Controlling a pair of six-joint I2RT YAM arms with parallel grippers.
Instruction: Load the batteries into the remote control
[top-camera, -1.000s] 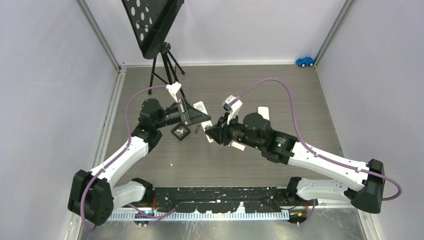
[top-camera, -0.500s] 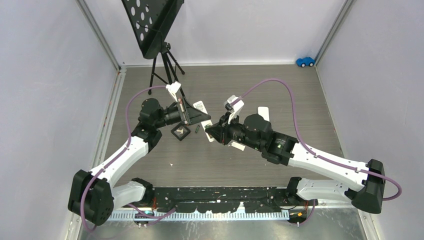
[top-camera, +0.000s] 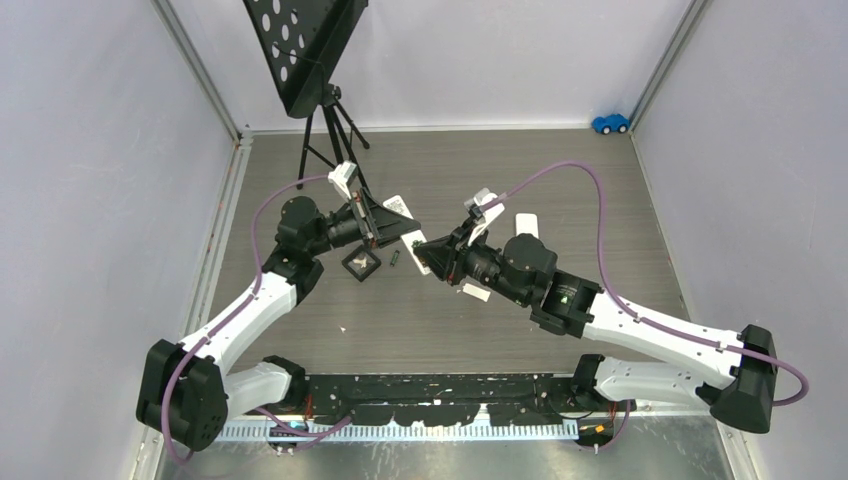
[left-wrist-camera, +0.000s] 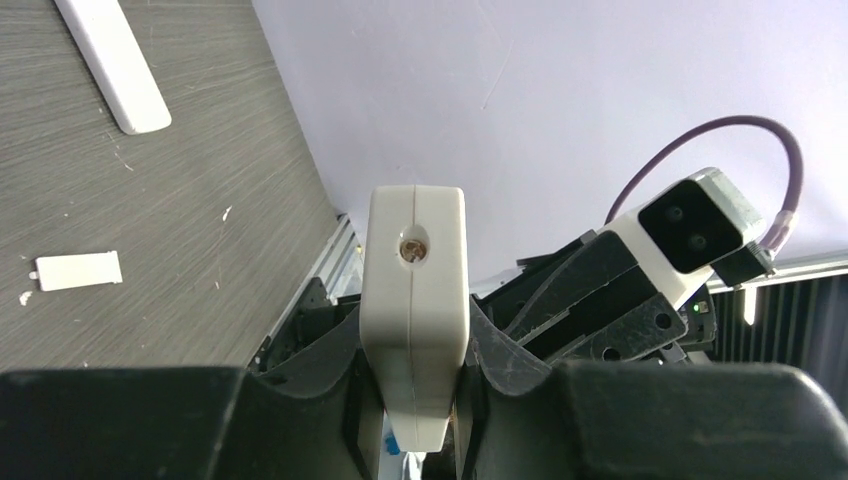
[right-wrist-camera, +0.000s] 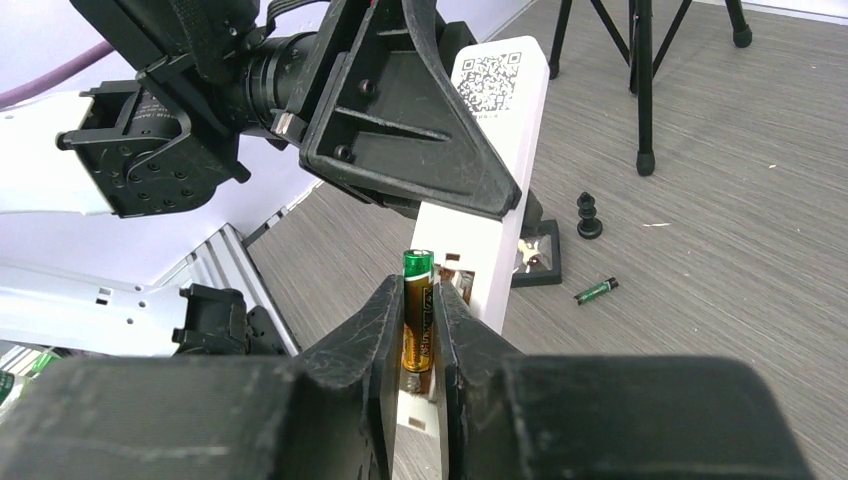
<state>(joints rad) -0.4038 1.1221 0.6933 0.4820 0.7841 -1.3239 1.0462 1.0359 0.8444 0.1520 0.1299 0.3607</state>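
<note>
Right claw (right-wrist-camera: 418, 318) pinches a green-gold battery (right-wrist-camera: 417, 275); just beyond its fingertips, left claw (left-wrist-camera: 415, 375) clamps the white remote control (right-wrist-camera: 508, 170).

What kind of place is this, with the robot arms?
Probably a robot lab's test booth, not a home: plain walls box in the table, a left arm and right arm are bolted at its near edge, and a black perforated panel stands on a tripod.

Black perforated stand (top-camera: 305, 50) on a tripod is standing at the far left of the table (top-camera: 450, 330), a blue toy car (top-camera: 610, 123) is sitting in the far right corner, and a small black square tray (top-camera: 360, 264) is lying mid-table, tiny black knob (right-wrist-camera: 589, 215) near it.
</note>
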